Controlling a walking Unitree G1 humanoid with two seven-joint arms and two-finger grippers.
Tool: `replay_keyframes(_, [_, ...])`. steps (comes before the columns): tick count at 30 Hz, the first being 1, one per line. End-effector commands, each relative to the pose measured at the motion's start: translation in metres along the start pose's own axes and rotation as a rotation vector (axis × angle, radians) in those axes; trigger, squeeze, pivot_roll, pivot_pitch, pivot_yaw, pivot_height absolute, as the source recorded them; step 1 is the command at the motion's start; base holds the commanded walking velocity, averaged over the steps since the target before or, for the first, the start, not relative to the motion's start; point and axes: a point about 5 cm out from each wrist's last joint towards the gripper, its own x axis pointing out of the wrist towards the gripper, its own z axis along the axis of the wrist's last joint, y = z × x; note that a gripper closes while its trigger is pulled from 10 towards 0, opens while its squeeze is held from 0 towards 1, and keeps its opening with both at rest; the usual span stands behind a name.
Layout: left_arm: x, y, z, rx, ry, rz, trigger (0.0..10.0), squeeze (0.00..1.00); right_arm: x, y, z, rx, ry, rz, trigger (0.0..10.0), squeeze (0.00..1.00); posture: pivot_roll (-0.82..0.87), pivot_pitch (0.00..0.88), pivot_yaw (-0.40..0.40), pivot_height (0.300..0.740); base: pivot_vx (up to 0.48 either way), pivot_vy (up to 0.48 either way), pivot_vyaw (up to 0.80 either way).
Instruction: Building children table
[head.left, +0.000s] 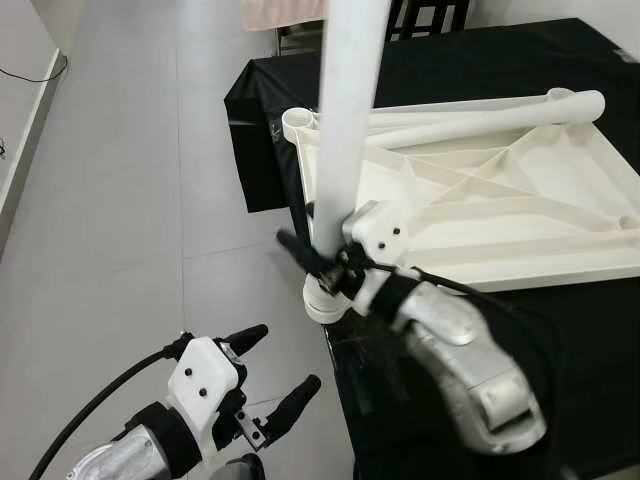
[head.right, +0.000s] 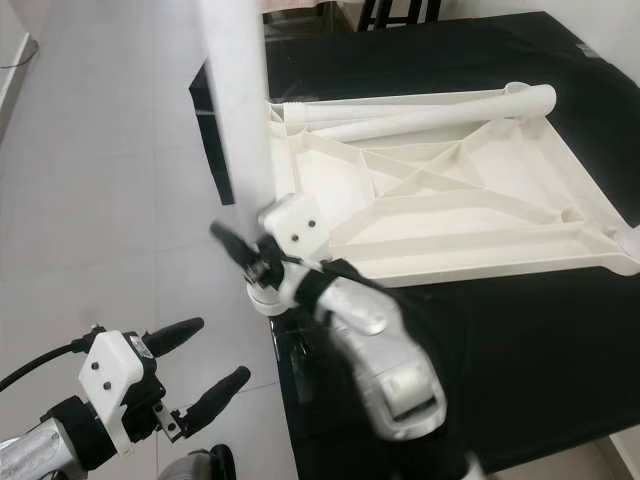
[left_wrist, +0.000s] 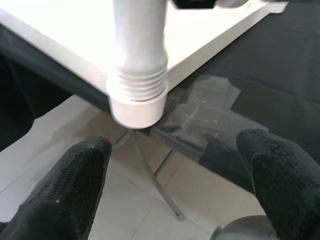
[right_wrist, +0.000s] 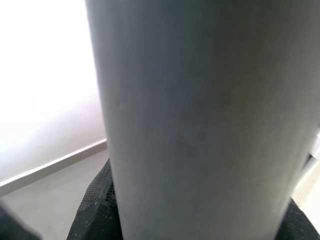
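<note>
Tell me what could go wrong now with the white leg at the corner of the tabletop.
The right pincer holds the leg upright at the corner socket of the upside-down tabletop. That corner hangs past the edge of the black table, so pushing down may tip the tabletop. The thread is exposed; a tilted leg may cross-thread. The open left pincer supports nothing.

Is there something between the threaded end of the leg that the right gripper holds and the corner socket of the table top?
Nothing visible. The right gripper holds the white leg upright, its threaded end at the table top's near corner.
</note>
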Motion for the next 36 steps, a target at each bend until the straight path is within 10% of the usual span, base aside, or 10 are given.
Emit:
replay_keyframes(1, [-0.002,0.000,-0.005,-0.004,0.018,0.001,10.0,0.00,-0.002,0.006,-0.016,0.053,0.048,0.072,10.0,0.00,0.07,0.230,-0.002,0.740,0.000,0.000,0.00])
replay_keyframes(13, [0.000,0.001,-0.005,0.004,0.014,0.008,10.0,0.00,-0.009,-0.016,-0.033,0.071,0.089,0.093,10.0,0.00,0.08,0.229,-0.010,0.740,0.000,0.000,0.00])
replay_keyframes(22, [-0.002,0.006,-0.002,0.002,0.004,0.027,10.0,0.00,-0.002,-0.018,-0.045,0.124,0.189,-0.259,10.0,0.00,0.07,0.231,-0.014,0.740,0.000,0.000,0.00])
replay_keyframes(35, [0.003,0.060,0.074,0.099,-0.206,-0.005,10.0,0.00,-0.003,-0.005,-0.050,0.181,0.182,-0.446,10.0,0.00,0.08,0.208,0.005,0.740,0.000,0.000,0.00])
replay_keyframes(36, [0.008,0.066,0.092,0.106,-0.252,-0.080,10.0,0.29,-0.002,-0.005,-0.049,0.178,0.182,-0.450,10.0,0.00,0.08,0.200,0.008,0.740,0.000,0.000,0.00])
